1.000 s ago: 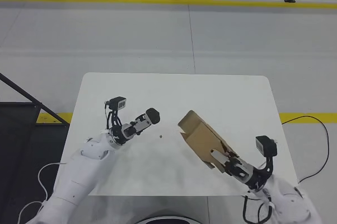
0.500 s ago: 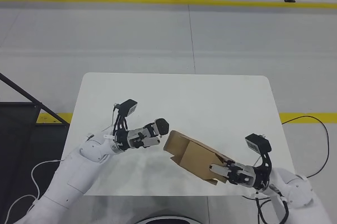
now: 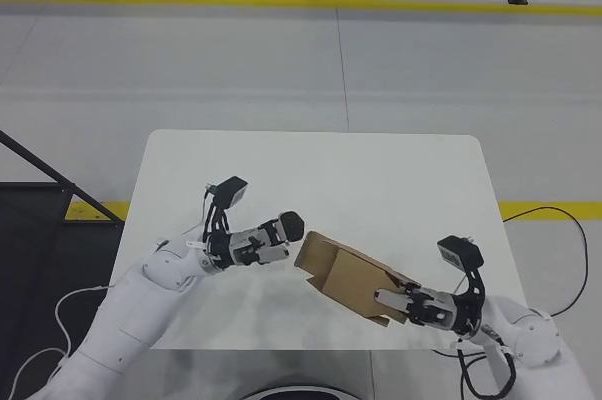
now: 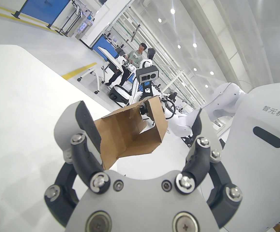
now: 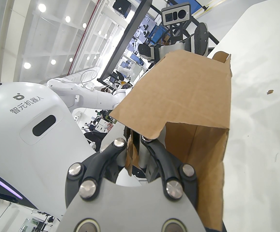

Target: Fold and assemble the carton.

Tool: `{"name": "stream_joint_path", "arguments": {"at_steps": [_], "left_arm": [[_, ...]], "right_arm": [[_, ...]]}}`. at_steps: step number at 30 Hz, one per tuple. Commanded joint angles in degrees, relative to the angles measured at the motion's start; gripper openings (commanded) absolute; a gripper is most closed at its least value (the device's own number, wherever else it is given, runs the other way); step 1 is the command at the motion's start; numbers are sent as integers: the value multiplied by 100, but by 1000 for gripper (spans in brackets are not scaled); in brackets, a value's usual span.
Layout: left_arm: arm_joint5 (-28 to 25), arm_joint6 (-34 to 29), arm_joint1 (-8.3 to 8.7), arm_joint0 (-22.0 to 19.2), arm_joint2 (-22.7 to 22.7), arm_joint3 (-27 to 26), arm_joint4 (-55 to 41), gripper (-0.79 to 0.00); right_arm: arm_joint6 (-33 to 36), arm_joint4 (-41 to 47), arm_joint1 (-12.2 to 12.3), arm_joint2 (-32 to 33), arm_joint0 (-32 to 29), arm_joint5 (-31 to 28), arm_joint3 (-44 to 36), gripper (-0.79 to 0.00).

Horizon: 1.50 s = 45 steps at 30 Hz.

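The brown carton is a half-formed cardboard sleeve held in the air above the table's front middle, its open end pointing left. My right gripper is shut on a flap at the sleeve's right end; the right wrist view shows the carton stretching away from the right gripper. My left gripper stands open just left of the open end, apart from it. Between its spread fingers the left wrist view looks into the hollow carton; the left gripper holds nothing.
The white table is bare behind the carton. A small brown scrap lies on it near the carton. The table's front edge runs close below both arms. A black frame stands off the left side.
Over the last second the right gripper swung the carton leftward and flatter, and the left gripper moved right up to its open end. In the last half second almost nothing moved.
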Motion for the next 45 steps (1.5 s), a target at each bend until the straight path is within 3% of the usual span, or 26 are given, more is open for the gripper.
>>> {"name": "stream_joint_path", "arguments": {"at_steps": [1,8,17,24,45], "left_arm": [[-10,-130,18,-18,3,-41,3,0],[50,-193,239,-109,266,-334,124,0],[-143,1,703,-348,880,-493,233,0],[-143,1,1010,-498,1160,-601,-227,0],[-16,-125,1042,-351,1048,-760,-201,0]], "right_arm": [[-79,-39,0,-13,-21,-64,-18,-785],[226,220,38,-73,56,-16,77,-785],[512,536,136,-324,355,269,119,-785],[491,617,219,-480,510,248,227,-785],[285,458,233,-524,483,367,134,-785]]}}
